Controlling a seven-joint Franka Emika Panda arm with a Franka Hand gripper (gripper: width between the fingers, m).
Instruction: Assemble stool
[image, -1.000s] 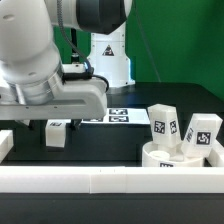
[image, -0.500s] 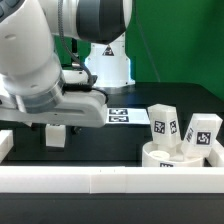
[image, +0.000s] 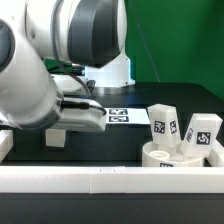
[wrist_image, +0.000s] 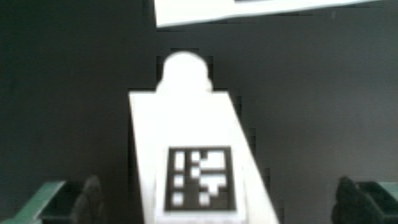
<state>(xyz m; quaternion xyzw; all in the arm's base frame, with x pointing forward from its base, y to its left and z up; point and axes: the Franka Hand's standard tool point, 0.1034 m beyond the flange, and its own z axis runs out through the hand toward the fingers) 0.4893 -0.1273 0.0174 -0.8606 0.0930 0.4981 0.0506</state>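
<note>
In the wrist view a white blocky stool leg (wrist_image: 187, 130) lies flat on the black table, tag side up, with its rounded peg pointing away. My gripper (wrist_image: 217, 202) is open. Its dark fingers (wrist_image: 71, 200) stand on both sides of the leg with gaps and do not touch it. In the exterior view the same leg (image: 57, 137) shows under my arm at the left. The round white seat disc (image: 172, 158) sits at the right, with two tagged legs (image: 161, 122) (image: 203, 135) standing upright in it.
The marker board (image: 120, 116) lies behind the leg, and its corner shows in the wrist view (wrist_image: 267, 10). A long white rail wall (image: 110, 181) runs along the front edge. The robot base (image: 112, 62) stands at the back.
My gripper has turned and shifted a little, at about the same height over the lying leg. The leg, the seat disc and its two legs have not moved.
</note>
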